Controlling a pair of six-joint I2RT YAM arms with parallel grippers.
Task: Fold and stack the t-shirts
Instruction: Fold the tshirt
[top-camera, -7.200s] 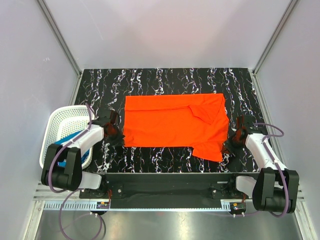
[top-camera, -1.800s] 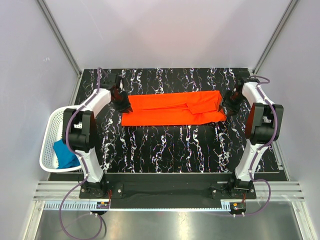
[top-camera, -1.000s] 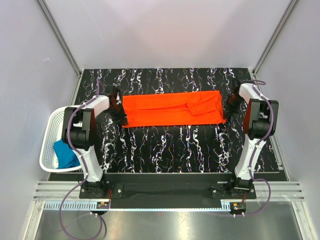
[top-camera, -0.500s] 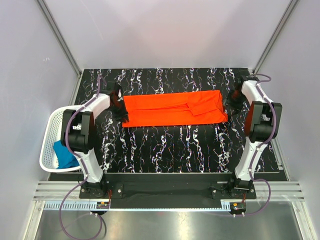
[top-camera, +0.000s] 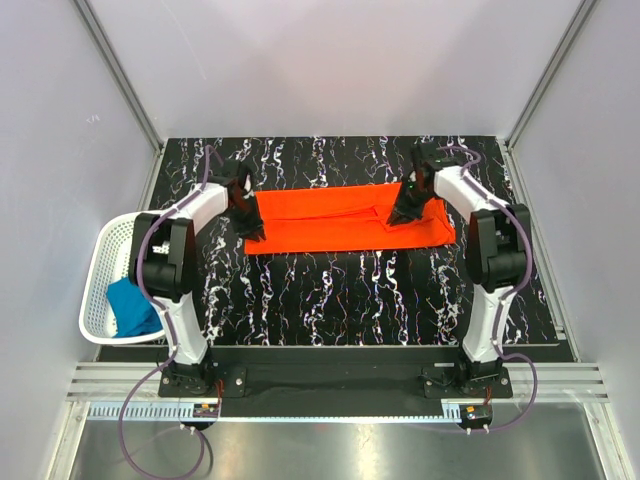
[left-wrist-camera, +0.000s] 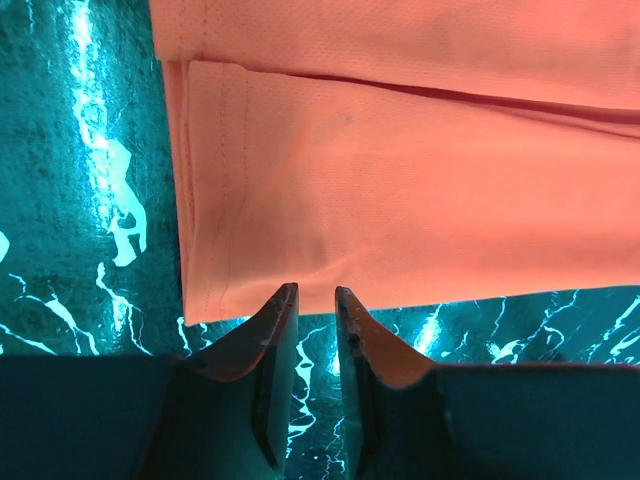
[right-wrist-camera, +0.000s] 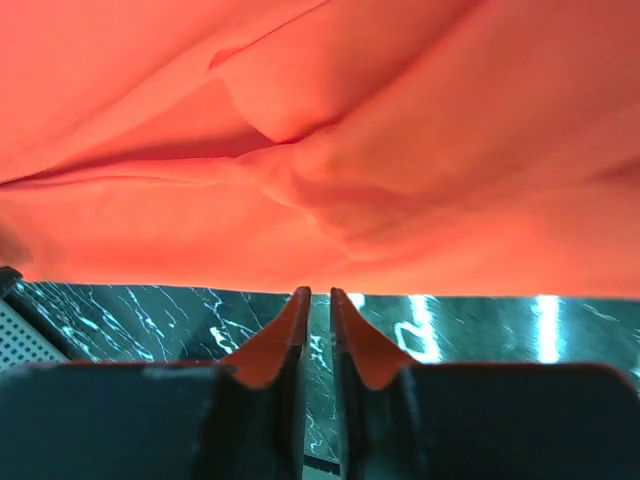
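The bright orange-red t-shirt (top-camera: 330, 220) lies folded into a long strip across the black marbled table (top-camera: 330, 300). My left gripper (top-camera: 254, 232) sits at the strip's left end. In the left wrist view its jaws (left-wrist-camera: 315, 292) stand a little apart with only table between them, tips right at the shirt's (left-wrist-camera: 400, 180) hem. My right gripper (top-camera: 398, 218) hangs over the strip's right part, near the folded sleeve. Its jaws (right-wrist-camera: 317, 292) show a slim empty gap, tips at the cloth's (right-wrist-camera: 320, 130) edge. The teal t-shirt (top-camera: 128, 305) lies crumpled in the basket.
A white mesh basket (top-camera: 100, 260) stands off the table's left edge. Grey walls and metal frame posts close in the back and sides. Bare marbled table stretches between the shirt and the arm bases.
My right gripper has swung from the strip's right end leftward over the shirt, its jaws widening and then narrowing. The left gripper has shifted toward the table's far edge. The shirt has been folded into a narrower strip.
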